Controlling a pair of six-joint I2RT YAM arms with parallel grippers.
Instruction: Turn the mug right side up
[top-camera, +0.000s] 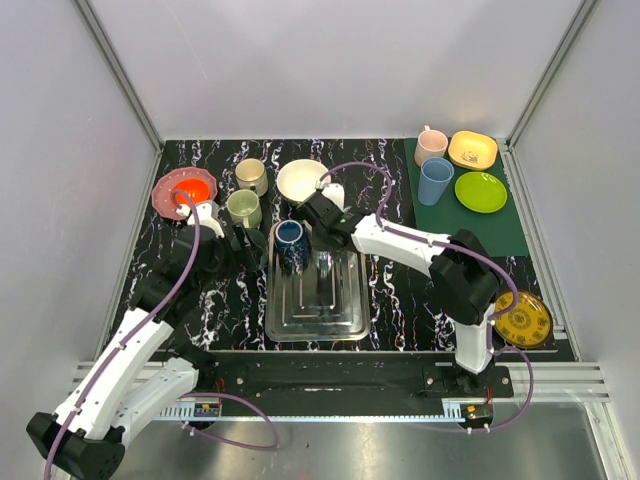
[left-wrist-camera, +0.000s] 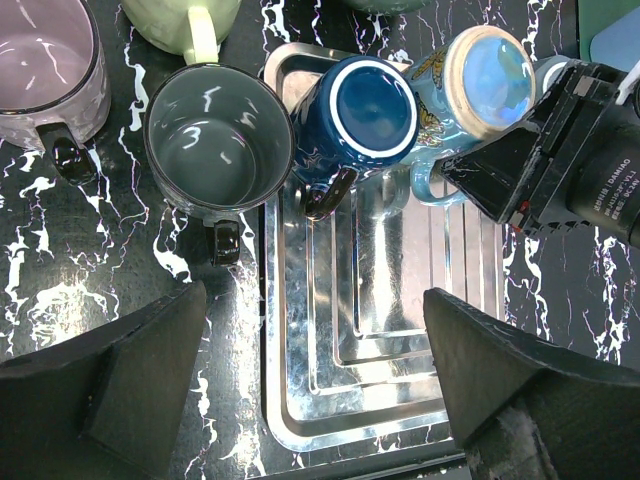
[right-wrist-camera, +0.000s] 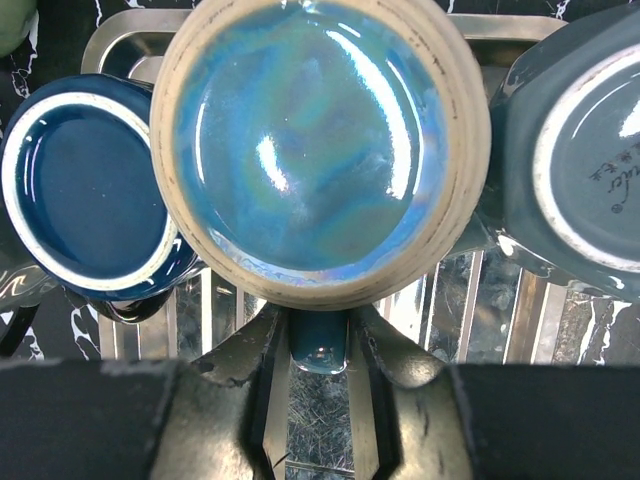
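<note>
Pale blue mug (right-wrist-camera: 320, 150) upside down at the far end of the metal tray (left-wrist-camera: 370, 400), base up, right hand (right-wrist-camera: 318, 335) clamped on its handle, dark blue mug (left-wrist-camera: 360, 110) just left, left hand (left-wrist-camera: 315, 300) spread wide open over the tray, marbled table (left-wrist-camera: 60, 270) beneath.

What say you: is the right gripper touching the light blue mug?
Touching. Right wrist view: the right gripper clamps the light blue mug by its handle, both fingers pressing it.

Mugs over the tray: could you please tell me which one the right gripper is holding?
The light blue mug with the tan-rimmed base: the right gripper pinches its handle. The dark blue mug beside it is ungripped, base up.
</note>
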